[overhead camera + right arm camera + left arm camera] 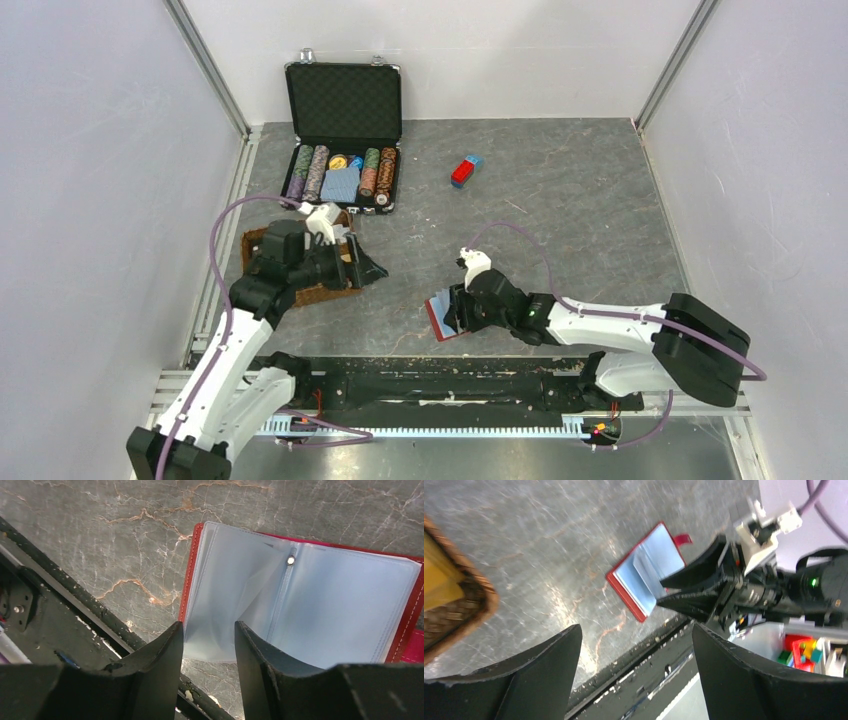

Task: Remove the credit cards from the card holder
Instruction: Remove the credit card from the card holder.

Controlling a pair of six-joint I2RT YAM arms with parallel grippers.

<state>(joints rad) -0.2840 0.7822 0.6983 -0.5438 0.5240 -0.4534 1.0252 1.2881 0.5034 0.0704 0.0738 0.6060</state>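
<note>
The card holder (434,318) (644,565) (340,610) is seen lying opened flat on the bench (560,200), inside upward, close to the near edge, with the black rail (75,605) just beside its corner. A pale leaf (225,605) is raised from its spine between the fingers of the right end effector (456,308) (663,592) (207,630), which are parted by a narrow gap and not clamped. The left end effector (372,268) (636,635) is spread wide and empty, held above the bench beside a wicker basket (255,242) (469,605), well apart from the holder. Bare bench is left beyond the holder, up to a chip case (343,170) and a red-and-blue block (466,171)
</note>
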